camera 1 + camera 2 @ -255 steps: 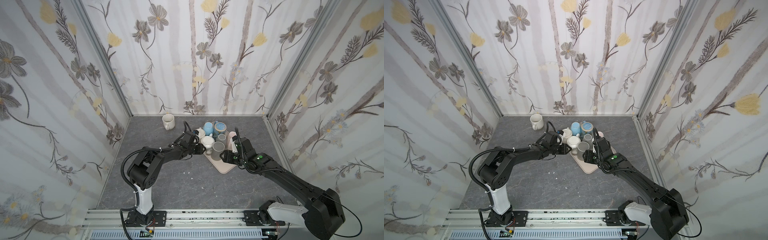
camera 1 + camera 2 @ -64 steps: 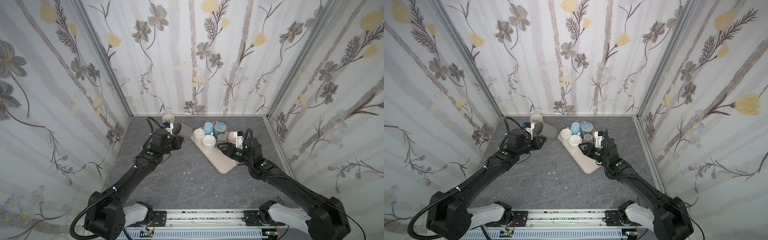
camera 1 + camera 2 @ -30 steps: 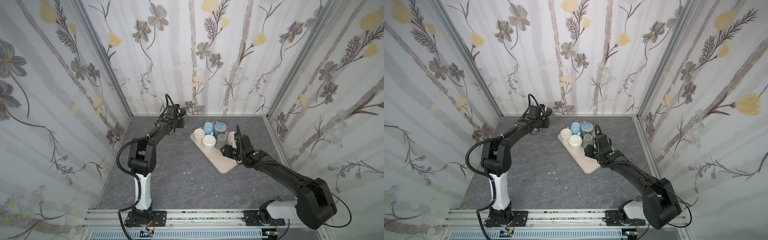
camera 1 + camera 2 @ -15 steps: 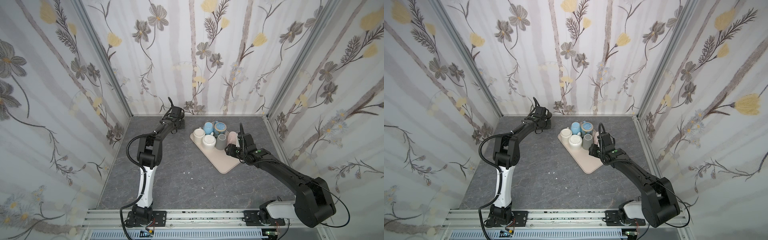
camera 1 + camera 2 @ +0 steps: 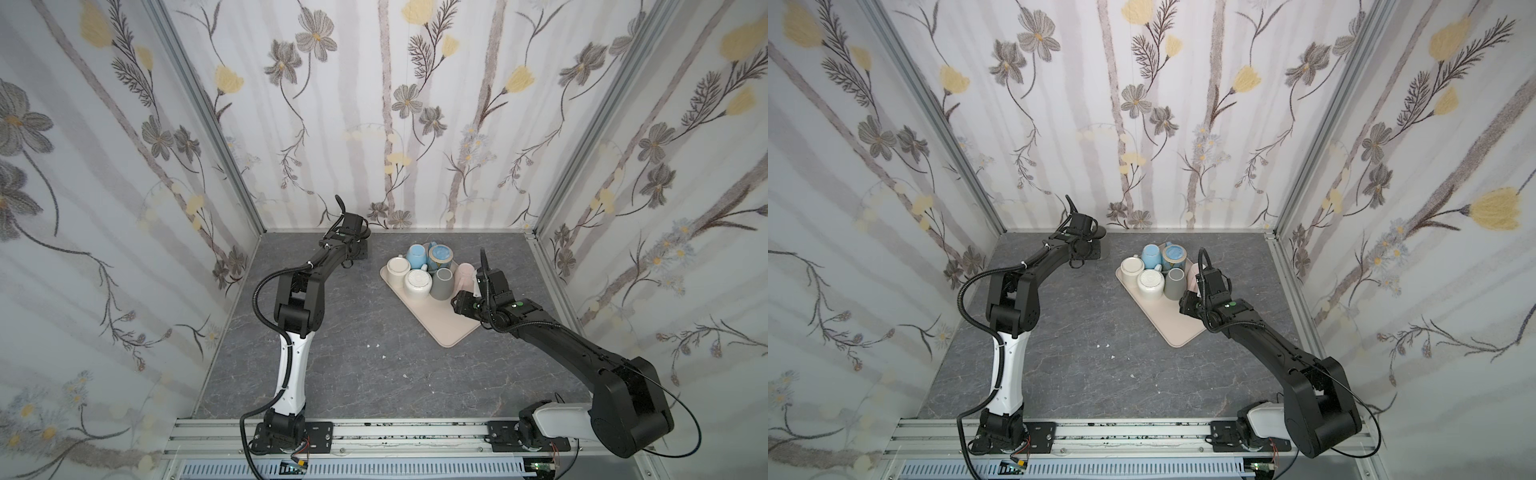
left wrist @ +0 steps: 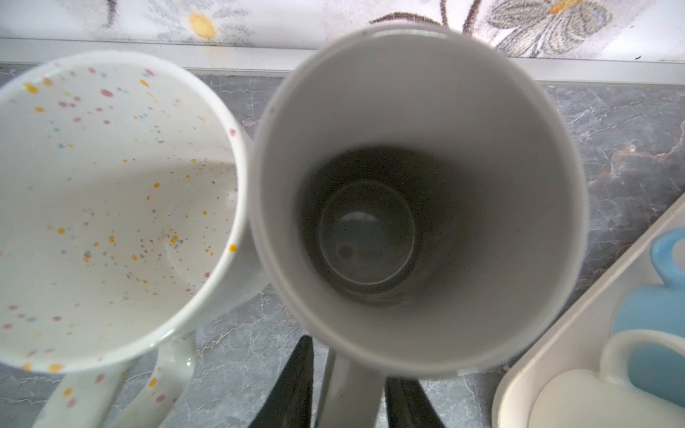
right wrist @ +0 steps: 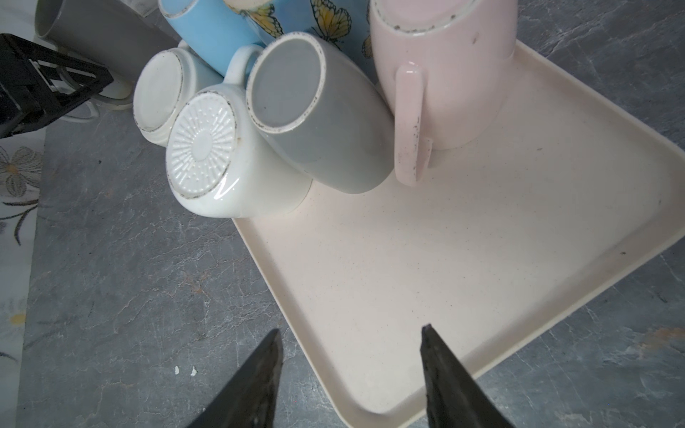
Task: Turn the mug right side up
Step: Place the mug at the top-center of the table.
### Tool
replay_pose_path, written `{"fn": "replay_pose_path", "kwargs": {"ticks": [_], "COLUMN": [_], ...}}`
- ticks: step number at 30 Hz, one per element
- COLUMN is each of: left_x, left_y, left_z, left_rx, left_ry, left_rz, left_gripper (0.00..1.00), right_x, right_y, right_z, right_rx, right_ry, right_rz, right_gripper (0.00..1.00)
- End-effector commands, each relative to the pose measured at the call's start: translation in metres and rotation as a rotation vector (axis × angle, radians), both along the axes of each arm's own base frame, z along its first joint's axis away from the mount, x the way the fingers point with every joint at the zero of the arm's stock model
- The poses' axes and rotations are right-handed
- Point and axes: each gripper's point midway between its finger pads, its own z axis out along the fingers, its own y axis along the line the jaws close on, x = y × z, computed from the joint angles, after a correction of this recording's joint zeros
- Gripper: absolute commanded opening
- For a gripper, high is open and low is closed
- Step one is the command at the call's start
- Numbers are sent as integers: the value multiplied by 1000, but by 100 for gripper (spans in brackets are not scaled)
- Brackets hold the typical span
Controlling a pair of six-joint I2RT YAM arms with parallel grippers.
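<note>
- Grey mug (image 6: 419, 148): I am seeing it standing mouth-up on the table by the back wall, pale grey inside, darker at the bottom, handle pointing toward the wrist camera
- Left gripper (image 6: 348, 365): its fingers are sitting narrowly parted either side of that handle; I cannot tell whether they are pressing it
- Speckled white mug (image 6: 111, 185): standing upright just beside the grey mug, hemming one side
- Tray (image 7: 444, 259): lying near the other side, carrying bottom-up mugs (image 7: 202, 148)
- Right gripper (image 7: 351, 329): hanging partly open over the tray's edge, holding nothing
</note>
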Motion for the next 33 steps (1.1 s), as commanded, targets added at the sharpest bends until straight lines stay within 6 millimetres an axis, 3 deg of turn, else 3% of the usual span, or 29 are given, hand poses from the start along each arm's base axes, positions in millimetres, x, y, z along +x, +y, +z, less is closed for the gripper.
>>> {"fn": "replay_pose_path", "kwargs": {"ticks": [1,8,18,25,33], "left_x": [3,2,-17,-61,-124], "left_y": [0,2,0,-17,-38], "left_z": [13,29,78,91,73], "left_rx": [-8,-9,-32,-87,-171], "left_ry": [-27,-47,-105,-121,-90], "left_rz": [16,13,3,-33,-71], "left_gripper": [34,39,47,48,48], "right_x": [6,10,24,46,78], "right_y": [-2,-5,-27,-26,-30], "right_z": [2,3,5,-8,-34], "right_rx": [-19,-31,-100,-179,-291], "right_ry": [-11,-13,-19,24,88], "right_rz": [-4,-5,-40,-26,-48], "right_gripper": [59,59,59,62,62]}}
